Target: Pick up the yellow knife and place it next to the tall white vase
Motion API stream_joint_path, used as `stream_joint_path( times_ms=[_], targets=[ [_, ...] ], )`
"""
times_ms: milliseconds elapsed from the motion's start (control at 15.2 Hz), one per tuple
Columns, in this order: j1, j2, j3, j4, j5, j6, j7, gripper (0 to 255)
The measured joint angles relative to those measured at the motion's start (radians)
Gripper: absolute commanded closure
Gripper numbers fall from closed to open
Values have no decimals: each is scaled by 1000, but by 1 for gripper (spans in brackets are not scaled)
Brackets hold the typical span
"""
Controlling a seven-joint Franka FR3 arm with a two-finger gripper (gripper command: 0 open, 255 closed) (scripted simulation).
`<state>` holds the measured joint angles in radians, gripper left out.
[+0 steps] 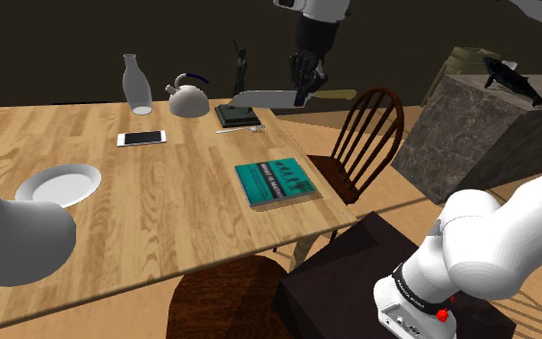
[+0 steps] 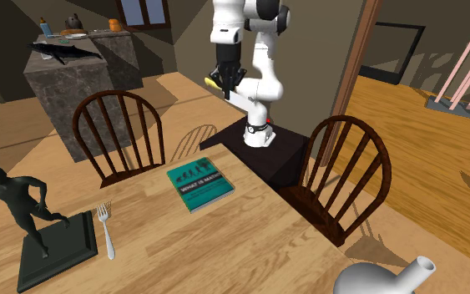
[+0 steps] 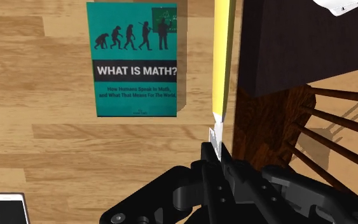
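The knife (image 1: 271, 97) hangs level in the air above the table's far right corner, grey blade toward the shoulder view's left, yellow handle (image 1: 334, 93) toward the right. My gripper (image 1: 304, 93) is shut on it from above, near where blade meets handle. In the wrist view the fingers (image 3: 214, 153) clasp the blade's end and the yellow handle (image 3: 223, 57) runs away from them over the table edge. The second exterior view has the knife (image 2: 240, 98) held high in front of the arm. A tall slim whitish vase (image 1: 137, 84) stands at the table's back.
A teal book (image 1: 276, 181) lies near the table's right edge. A phone (image 1: 141, 138), plate (image 1: 59, 184), kettle (image 1: 188, 98), fork (image 1: 240, 128) and dark statue (image 1: 241, 67) on its base are spread about. A wide long-necked vase (image 1: 9, 236) stands near left. Chair (image 1: 365, 135) beside the table.
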<state>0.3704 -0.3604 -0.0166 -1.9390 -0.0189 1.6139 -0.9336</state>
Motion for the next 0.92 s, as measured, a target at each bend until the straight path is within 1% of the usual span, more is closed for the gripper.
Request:
stream_joint_path(
  times_ms=[198, 330, 396, 924],
  targets=[
    [23, 36, 45, 38, 12, -2, 64, 255],
    [38, 81, 74, 87, 18, -7, 107, 255],
    [46, 91, 88, 91, 20, -1, 129, 255],
    [113, 287, 199, 301, 8, -19, 309, 255]
  ],
)
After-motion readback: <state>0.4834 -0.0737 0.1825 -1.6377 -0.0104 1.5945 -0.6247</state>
